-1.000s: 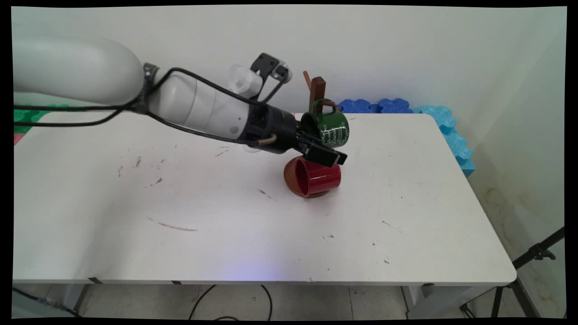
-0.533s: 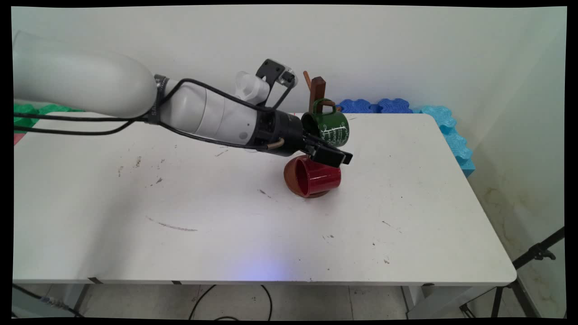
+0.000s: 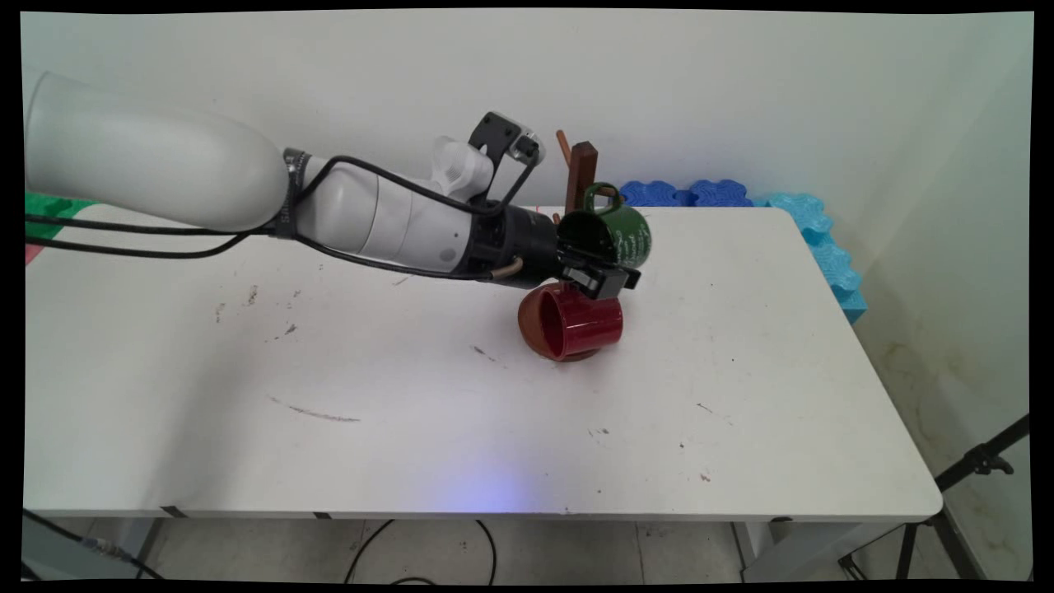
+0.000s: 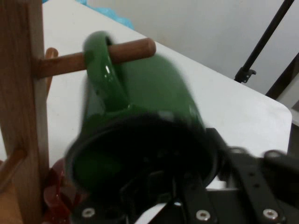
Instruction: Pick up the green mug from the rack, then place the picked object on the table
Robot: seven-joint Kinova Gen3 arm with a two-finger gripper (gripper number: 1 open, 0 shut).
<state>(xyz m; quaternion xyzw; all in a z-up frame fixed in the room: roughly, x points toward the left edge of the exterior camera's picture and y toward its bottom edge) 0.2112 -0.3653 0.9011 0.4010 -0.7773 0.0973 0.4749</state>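
I've got the white table (image 3: 741, 395) filling the view, blue foam pieces (image 3: 811, 222) lying past its far right corner. The arm reaches in from the left toward the middle of the far edge, where a wooden mug tree (image 3: 583, 165) stands. My gripper (image 3: 605, 272) is right at the green mug (image 3: 622, 231), whose handle is looped over one of the tree's pegs (image 4: 117, 53). In the hand view the mug's dark mouth faces me and one finger reaches inside it while the linkage on the right runs outside the wall, so the fingers look clamped on the mug's wall. Just below the gripper a red mug (image 3: 572, 325) hangs from a lower peg, mouth toward the table's left edge.
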